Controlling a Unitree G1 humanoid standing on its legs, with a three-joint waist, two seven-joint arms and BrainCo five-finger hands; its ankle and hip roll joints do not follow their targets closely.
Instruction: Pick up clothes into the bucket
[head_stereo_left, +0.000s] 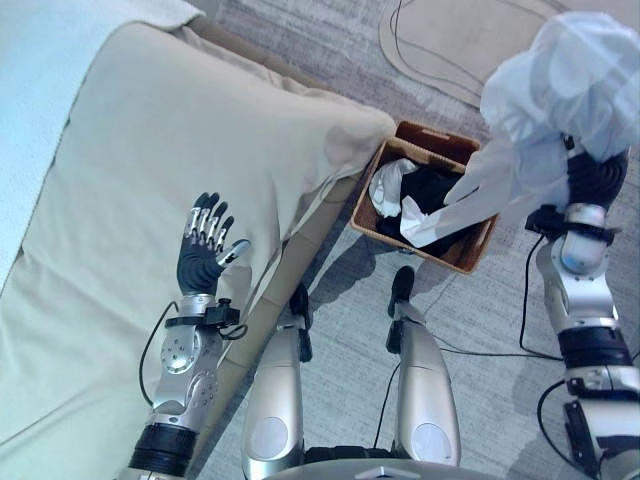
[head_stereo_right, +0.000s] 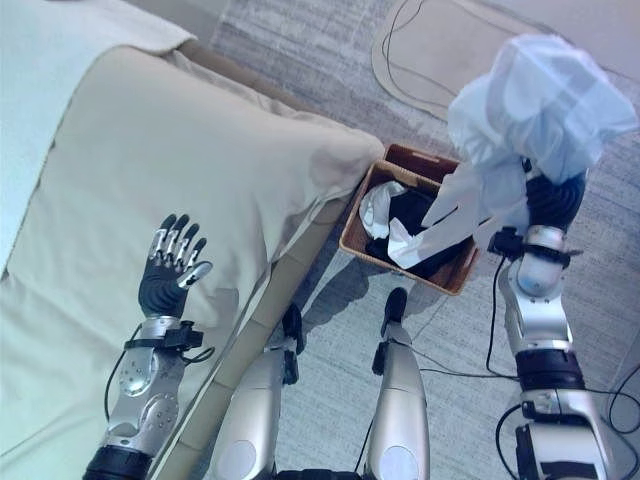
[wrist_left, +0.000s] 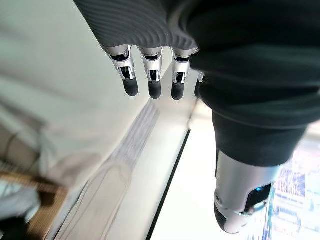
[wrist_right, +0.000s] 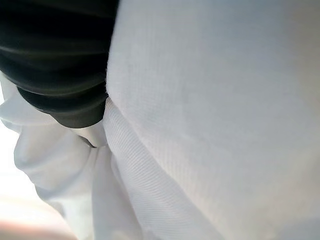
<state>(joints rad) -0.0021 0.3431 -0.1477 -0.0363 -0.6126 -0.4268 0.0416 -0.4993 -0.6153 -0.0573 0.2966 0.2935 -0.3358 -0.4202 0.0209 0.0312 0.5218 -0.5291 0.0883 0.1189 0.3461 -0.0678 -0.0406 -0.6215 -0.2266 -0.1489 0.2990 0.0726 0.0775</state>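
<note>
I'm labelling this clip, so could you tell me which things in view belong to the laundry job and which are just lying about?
Belonging to the job:
white garment, draped over the right hand
brown basket, with clothes inside

Lying about:
beige sofa
left hand, idle above the sofa
rug

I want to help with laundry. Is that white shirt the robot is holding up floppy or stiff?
Probably floppy: the white shirt bunches over the right hand and a sleeve droops into the basket. Likely light, since it hangs from one raised hand. It may slip off, being only draped.
</note>
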